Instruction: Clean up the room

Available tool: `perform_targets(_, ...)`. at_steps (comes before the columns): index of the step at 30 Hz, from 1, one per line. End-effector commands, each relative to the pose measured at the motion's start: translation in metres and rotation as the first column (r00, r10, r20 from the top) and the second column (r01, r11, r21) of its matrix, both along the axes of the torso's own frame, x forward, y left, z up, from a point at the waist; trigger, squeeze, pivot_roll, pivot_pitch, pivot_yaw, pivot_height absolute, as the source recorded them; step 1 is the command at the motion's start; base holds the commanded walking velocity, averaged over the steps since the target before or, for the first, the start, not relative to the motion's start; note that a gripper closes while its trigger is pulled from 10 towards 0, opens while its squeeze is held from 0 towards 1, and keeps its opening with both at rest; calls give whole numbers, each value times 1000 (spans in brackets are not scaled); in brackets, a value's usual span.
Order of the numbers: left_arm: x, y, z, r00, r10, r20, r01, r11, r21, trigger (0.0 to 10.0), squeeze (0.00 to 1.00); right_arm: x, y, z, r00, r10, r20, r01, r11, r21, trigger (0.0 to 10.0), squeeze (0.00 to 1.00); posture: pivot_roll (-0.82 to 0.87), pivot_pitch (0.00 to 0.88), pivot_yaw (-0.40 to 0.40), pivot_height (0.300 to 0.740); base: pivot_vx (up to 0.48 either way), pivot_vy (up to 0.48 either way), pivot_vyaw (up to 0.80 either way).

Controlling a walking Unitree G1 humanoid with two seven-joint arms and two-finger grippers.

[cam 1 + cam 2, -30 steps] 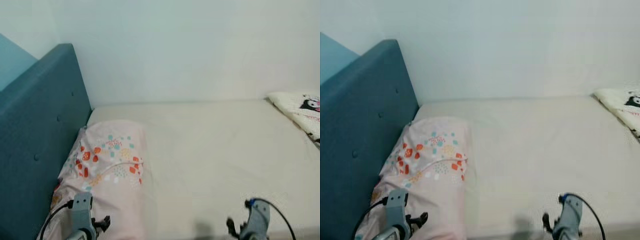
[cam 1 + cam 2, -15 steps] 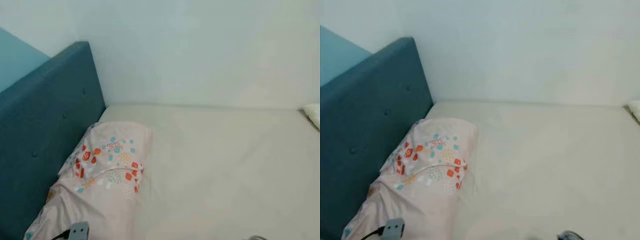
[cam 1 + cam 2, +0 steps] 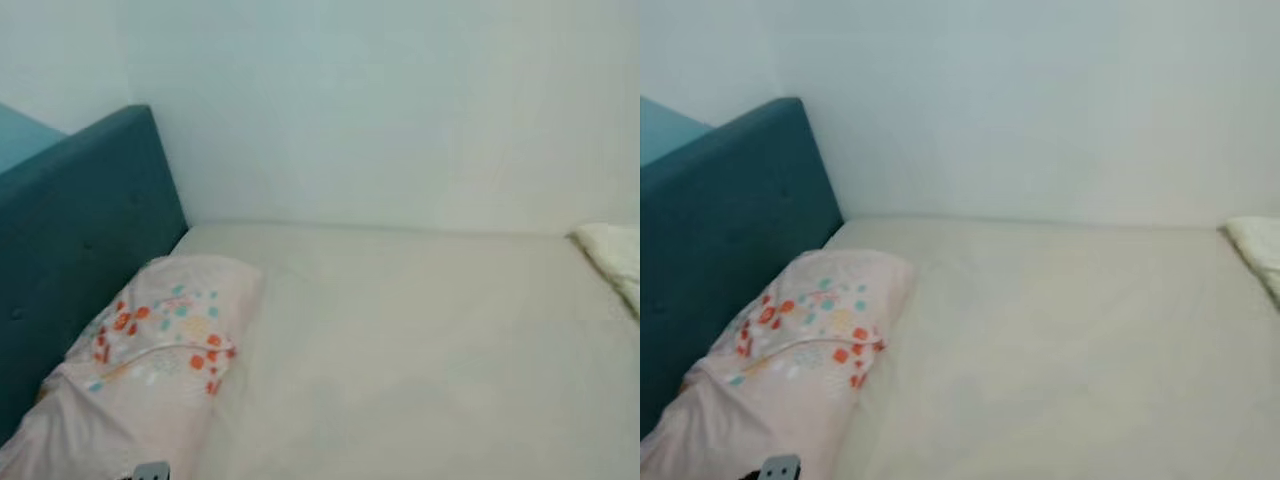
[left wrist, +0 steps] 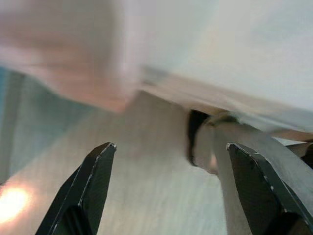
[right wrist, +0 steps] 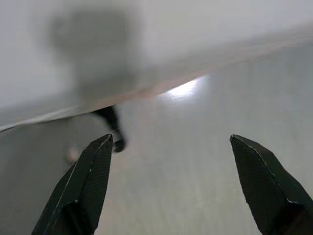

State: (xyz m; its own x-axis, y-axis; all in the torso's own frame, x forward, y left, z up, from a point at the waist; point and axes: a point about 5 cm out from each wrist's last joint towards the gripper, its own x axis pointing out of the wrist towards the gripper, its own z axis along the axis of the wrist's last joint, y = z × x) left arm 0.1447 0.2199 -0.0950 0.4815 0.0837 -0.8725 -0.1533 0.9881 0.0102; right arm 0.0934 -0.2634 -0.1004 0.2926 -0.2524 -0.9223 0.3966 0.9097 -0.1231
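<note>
The head camera has swung since a second ago, and both end effectors have dropped off the bottom edge of the eye views; just a small grey bit of the left arm [image 3: 152,471] pokes up at the lower edge, in front of the pillow. The bed [image 3: 420,350] lies before the robot, its cream sheet bare across the middle. The pink pillow [image 3: 140,370] with red and teal spots rests at the bed's left end, leaning against the teal headboard [image 3: 70,260]. It sits lower and further left in the picture than half a second ago, which is the camera's shift, not the pillow's. At the bed's far right end, against the white wall [image 3: 380,110], the corner of a white blanket [image 3: 612,255] is back in sight after nearly sliding out half a second ago.

In the left wrist view, blurred, the left end effector [image 4: 171,186] has its fingers spread wide apart, nothing between them, pointing at pale floor [image 4: 137,196] with a pinkish mass above. In the right wrist view, the right end effector [image 5: 171,181] is likewise spread wide and empty, over grey floor with a bright glare patch [image 5: 183,89].
</note>
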Motion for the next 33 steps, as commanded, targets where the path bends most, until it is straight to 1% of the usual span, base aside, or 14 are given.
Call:
perform_targets(1,-3,1,-1,1000,-20,-20,20,1000,7,10000,0,-1,8,-3,1000,12,-1,-12,1000,21,10000,0,-13,0,-4,740,0,-480,0)
perform_targets(8,-2,-1,-1,999,-40,-24,40,999,4,10000,0,-4,5,-3,1000,10,-2,-10,1000,14,10000,0,-15,0,-5,740,0,-480,0)
perform_targets(14,-2,-4,-2,998,-59,-32,59,998,1,10000,0,-4,4,-2,1000,13,7,-13,1000,13,10000,0,-16,0,-2,740,0,-480,0)
perform_targets(25,-2,-6,-2,996,-78,-41,78,997,-6,10000,0,1,8,-2,1000,17,26,-17,999,31,10000,0,-17,0,5,740,0,-480,0)
perform_targets(33,-5,-7,-3,995,-90,-51,89,996,-17,10000,0,0,10,-3,999,11,34,-13,999,44,10000,0,-19,0,7,740,0,-480,0)
